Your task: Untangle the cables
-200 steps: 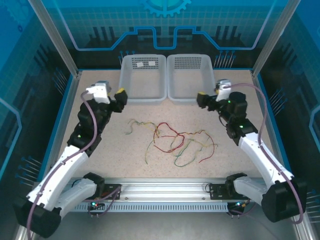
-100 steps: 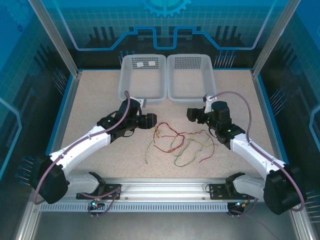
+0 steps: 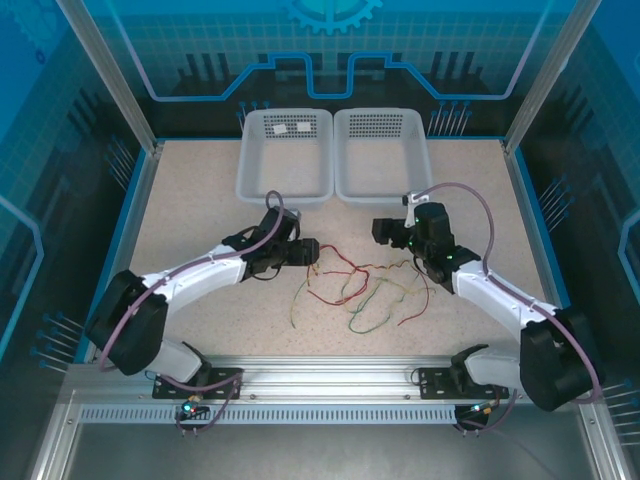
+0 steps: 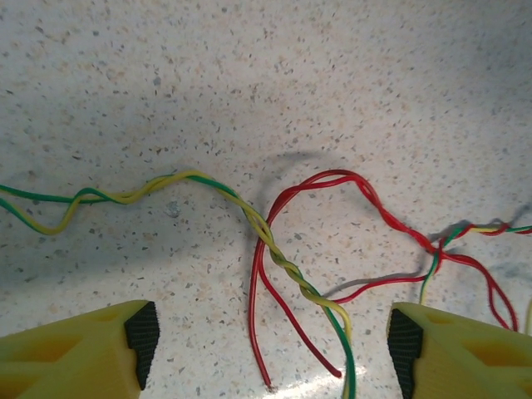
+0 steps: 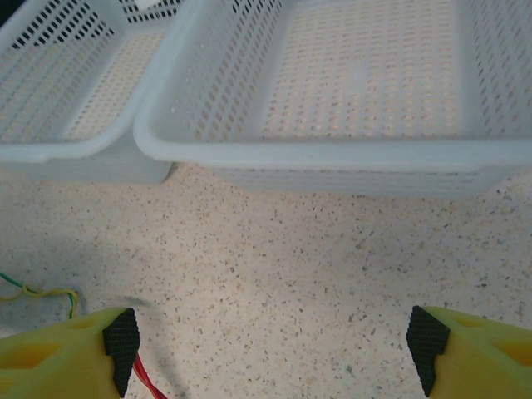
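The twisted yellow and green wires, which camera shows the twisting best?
Left wrist: the twisted pair lies close up, each turn clear. Top external shows the cables whole but tiny, twist unreadable. Right wrist catches a short yellow-green end.

Speckled beige tabletop [image 3: 190, 210]; blue circuit-print wall panels [image 3: 450, 40]; aluminium corner posts [image 3: 110, 75]; slotted rail [image 3: 330, 378] along near edge.

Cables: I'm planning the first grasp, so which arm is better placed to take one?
Left, probably. The left gripper hangs open over the twisted green-yellow pair and a red cable; the right gripper, also open, faces the baskets, with cables barely at its view's edge.
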Controlling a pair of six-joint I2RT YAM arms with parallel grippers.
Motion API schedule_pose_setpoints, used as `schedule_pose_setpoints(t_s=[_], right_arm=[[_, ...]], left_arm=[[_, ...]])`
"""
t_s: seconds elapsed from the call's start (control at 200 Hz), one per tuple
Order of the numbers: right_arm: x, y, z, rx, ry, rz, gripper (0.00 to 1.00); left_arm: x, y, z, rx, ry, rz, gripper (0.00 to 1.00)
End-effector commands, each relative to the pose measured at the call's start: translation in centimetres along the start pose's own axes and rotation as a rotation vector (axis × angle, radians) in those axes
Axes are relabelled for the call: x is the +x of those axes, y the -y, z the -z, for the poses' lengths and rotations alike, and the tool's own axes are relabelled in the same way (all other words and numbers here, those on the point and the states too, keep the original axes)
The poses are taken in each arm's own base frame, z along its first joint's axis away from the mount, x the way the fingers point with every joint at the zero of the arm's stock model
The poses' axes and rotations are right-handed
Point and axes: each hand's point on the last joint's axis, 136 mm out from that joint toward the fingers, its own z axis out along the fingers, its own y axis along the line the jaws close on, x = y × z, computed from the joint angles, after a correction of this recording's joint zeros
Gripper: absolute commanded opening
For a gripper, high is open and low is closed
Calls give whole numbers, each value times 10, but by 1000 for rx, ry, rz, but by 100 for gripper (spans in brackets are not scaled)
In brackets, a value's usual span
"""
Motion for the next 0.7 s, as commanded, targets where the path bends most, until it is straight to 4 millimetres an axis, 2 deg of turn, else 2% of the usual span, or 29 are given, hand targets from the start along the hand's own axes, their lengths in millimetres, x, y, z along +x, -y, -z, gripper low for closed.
schedule_pose_setpoints(t_s=[0.0, 0.055, 0.145, 0.295, 0.485, 0.695], right_arm=[[-17, -10, -2, -12, 42, -8, 86], [-18, -11, -2, -9, 39, -7, 87], [-19, -10, -1, 0, 41, -7, 87], [-23, -14, 1, -8, 46, -5, 86], [-31, -36, 6, -62, 53, 59, 87], [-41, -97, 26, -349, 121, 172, 86]], left_arm=[[-3, 7, -7, 20, 30, -3, 66], [-4, 11, -6, 32, 38, -8, 50], [-8, 15, -1, 40, 57, -14, 35], [-14, 8, 9, 6, 97, -5, 0], [-24, 4, 29, -16, 157, -11, 0], [-57, 11, 74, 11, 318, -17, 0]])
